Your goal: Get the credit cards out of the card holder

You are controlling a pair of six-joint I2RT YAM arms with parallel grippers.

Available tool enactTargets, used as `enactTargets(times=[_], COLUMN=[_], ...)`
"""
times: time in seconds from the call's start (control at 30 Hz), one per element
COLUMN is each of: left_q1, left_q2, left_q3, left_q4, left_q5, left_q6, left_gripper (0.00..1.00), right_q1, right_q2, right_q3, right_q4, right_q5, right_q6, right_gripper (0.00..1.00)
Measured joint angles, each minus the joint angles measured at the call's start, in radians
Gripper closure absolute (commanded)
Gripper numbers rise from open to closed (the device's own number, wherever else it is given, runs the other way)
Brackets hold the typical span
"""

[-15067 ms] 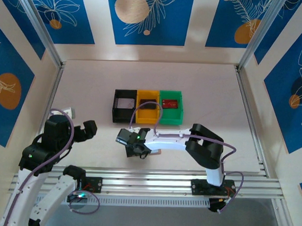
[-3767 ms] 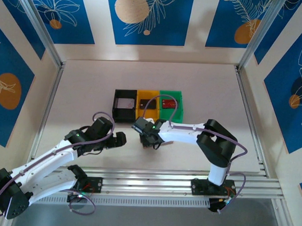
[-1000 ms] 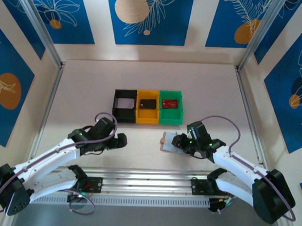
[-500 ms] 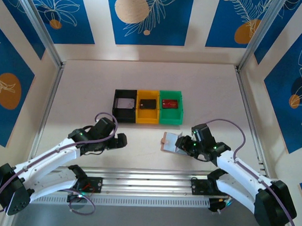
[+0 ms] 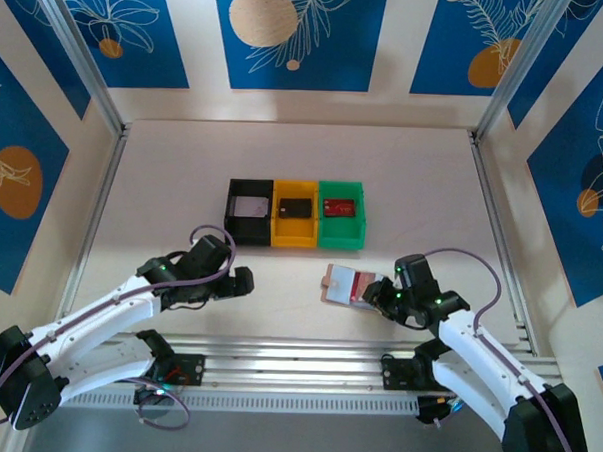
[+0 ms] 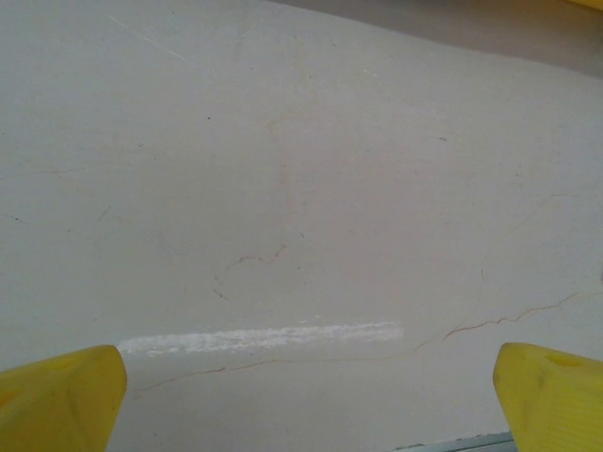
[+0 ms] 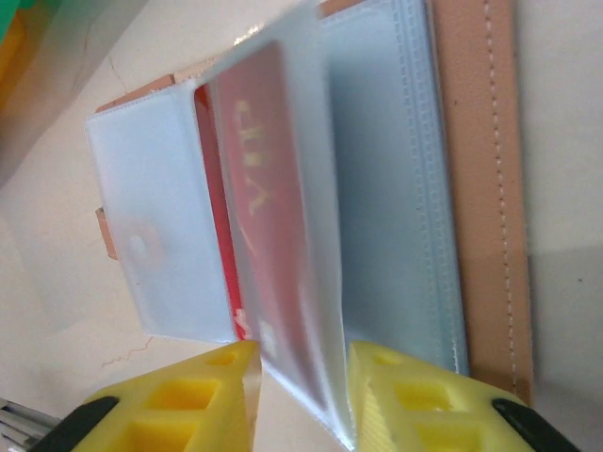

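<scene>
Top external shows me the tan leather-like bifold card holder [image 5: 339, 284] lying open on the pale tabletop [image 5: 184, 171], just in front of a row of three small plastic bins and well to the right of my left claw [image 5: 237, 283]. The black bin [image 5: 248, 236] holds a pale grey-white credit card [image 5: 249, 206], the yellow bin [image 5: 294, 239] a dark credit card [image 5: 295, 207], and the green bin [image 5: 341, 238] a red credit card [image 5: 340, 208]. My right claw [image 5: 374, 290] meets the card holder at its right edge. On the right wrist camera that claw [image 7: 301, 381] has its yellow fingers [image 7: 188, 410] part open around the edge of one translucent grey-blue pocket leaf [image 7: 311, 113], which stands up off the rest of the card holder [image 7: 480, 188] (the leaf fills the gap between the fingers). A second red credit card [image 7: 259, 198] sits inside that leaf. On the left wrist camera my left claw [image 6: 306, 391] is spread wide, with bare tabletop [image 6: 301, 188] between its fingers.
</scene>
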Motion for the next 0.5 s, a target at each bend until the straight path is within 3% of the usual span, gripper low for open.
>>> enactTargets(times=[0.3,0.5], left_q1=[0.000,0.000], left_q2=[-0.001,-0.021], left_q3=[0.000,0.000], left_q4=[-0.002,-0.014], left_q5=[-0.007,-0.007], left_q6=[0.008,0.008], left_gripper=[0.00,0.00], right_q1=[-0.061,-0.099], right_q2=[0.003,0.006], right_q3=[-0.004,0.047], right_q4=[-0.014,-0.117], right_q5=[-0.028,0.008], right_q6=[-0.034,-0.041], right_gripper=[0.77,0.69])
